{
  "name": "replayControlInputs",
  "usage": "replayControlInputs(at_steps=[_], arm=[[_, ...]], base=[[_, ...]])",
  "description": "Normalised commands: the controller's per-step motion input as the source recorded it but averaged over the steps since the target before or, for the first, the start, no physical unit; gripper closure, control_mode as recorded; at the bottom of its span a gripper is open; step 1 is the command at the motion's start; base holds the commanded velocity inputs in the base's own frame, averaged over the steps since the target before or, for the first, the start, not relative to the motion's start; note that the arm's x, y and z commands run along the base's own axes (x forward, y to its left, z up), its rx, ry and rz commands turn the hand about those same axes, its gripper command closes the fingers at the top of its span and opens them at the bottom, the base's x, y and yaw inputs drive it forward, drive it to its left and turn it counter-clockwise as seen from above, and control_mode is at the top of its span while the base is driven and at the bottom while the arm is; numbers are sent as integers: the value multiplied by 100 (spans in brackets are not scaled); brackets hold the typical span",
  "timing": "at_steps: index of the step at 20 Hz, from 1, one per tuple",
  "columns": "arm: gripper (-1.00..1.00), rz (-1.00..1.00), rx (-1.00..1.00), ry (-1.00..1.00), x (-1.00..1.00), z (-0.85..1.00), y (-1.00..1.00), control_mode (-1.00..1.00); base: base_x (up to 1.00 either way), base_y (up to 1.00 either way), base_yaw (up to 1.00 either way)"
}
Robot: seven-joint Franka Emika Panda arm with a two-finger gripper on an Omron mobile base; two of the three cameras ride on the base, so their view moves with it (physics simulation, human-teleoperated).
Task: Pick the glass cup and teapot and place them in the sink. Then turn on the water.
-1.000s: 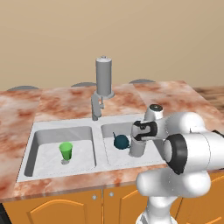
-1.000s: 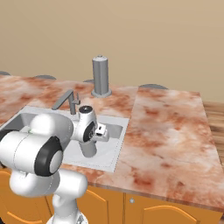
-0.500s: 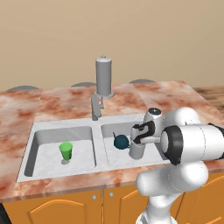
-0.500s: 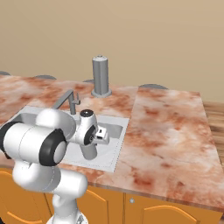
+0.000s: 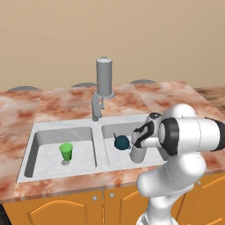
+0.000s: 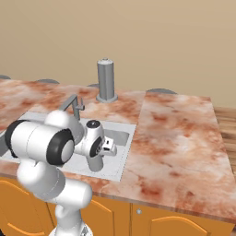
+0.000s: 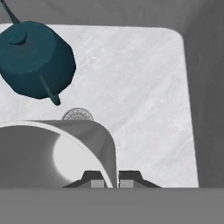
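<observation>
My gripper (image 7: 111, 179) is shut on the rim wall of the glass cup (image 7: 52, 153), a grey tumbler. It holds the glass cup (image 5: 138, 154) upright low inside the right basin of the sink (image 5: 66, 126). I cannot tell whether the cup touches the floor of the basin. The dark teal teapot (image 5: 121, 142) sits in the same basin, just left of the cup; in the hand view the teapot (image 7: 35, 59) lies beyond the cup near the round drain (image 7: 78, 115). The tap (image 5: 104, 78) stands behind the sink, and no water runs.
A small green cup (image 5: 66, 151) stands in the left basin. The tap's spout (image 5: 96, 107) reaches over the divider between the basins. Marbled counter (image 6: 179, 133) stretches to the right of the sink (image 6: 125, 147). Orange cabinet fronts (image 5: 66, 206) run below.
The arm's bulky upper links have swung a little up and away from the cameras. The gripper and the glass cup stay in almost the same spot in the right basin, perhaps slightly lower.
</observation>
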Motion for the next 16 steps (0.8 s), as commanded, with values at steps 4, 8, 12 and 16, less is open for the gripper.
replayControlInputs(at_steps=[4, 8, 12, 16], arm=[[100, 0, 0, 0, 0, -19, -4, -100], [100, 0, 0, 0, 0, -14, -1, -100], [100, 0, 0, 0, 0, -2, 0, -100], [100, 0, 0, 0, 0, 0, 0, -100]], base=[[0, 0, 0], [0, 0, 0], [0, 0, 0], [0, 0, 0]])
